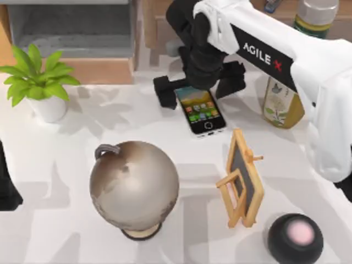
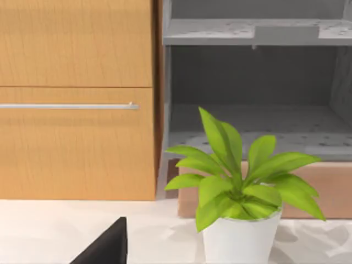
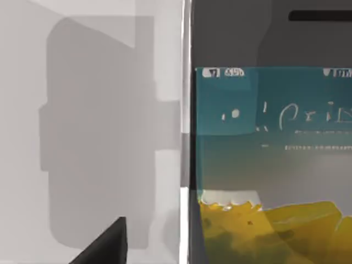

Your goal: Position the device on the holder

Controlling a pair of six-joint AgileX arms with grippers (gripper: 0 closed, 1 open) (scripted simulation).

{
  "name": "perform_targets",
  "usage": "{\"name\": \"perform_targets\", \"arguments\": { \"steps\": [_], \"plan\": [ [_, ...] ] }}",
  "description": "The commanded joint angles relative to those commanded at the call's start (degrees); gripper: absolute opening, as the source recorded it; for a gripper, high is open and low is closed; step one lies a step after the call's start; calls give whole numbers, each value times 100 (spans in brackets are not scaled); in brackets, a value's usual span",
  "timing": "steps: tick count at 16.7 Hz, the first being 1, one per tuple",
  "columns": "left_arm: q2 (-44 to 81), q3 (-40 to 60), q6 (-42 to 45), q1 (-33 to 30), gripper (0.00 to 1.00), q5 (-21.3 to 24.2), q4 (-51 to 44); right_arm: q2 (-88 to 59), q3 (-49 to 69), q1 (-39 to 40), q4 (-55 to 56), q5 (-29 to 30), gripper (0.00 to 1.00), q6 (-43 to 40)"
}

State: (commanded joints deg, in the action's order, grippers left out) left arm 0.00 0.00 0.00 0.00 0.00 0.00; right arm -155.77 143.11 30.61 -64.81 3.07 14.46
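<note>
The device [image 1: 202,110], a white-edged phone with a lit icon screen, lies flat on the white table behind the holder. My right gripper [image 1: 197,86] hangs open over the phone's far end, with one black finger on each side of it and wide apart. The right wrist view looks straight down on the device [image 3: 269,165] from close by. The holder [image 1: 245,179], a small light-wood easel with a dark panel, stands upright towards the front right, apart from the phone. My left arm [image 1: 6,190] is parked at the table's left edge.
A grey-brown globe [image 1: 135,184] stands front centre. A black round speaker with a pink top [image 1: 295,237] sits at the front right, a yellow bottle [image 1: 281,104] at the right, and a potted plant [image 1: 39,82] at the back left. Wooden cabinets [image 2: 77,99] line the back.
</note>
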Motion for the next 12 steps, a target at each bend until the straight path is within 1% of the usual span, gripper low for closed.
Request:
{"name": "perform_targets", "arguments": {
  "steps": [2, 6, 12],
  "plan": [
    [0, 0, 0, 0, 100, 0, 0, -192, -90, -12, 269, 0, 100, -12],
    [0, 0, 0, 0, 100, 0, 0, -231, -108, -15, 317, 0, 100, -14],
    [0, 0, 0, 0, 100, 0, 0, -231, -108, -15, 317, 0, 55, -14]
  ]
}}
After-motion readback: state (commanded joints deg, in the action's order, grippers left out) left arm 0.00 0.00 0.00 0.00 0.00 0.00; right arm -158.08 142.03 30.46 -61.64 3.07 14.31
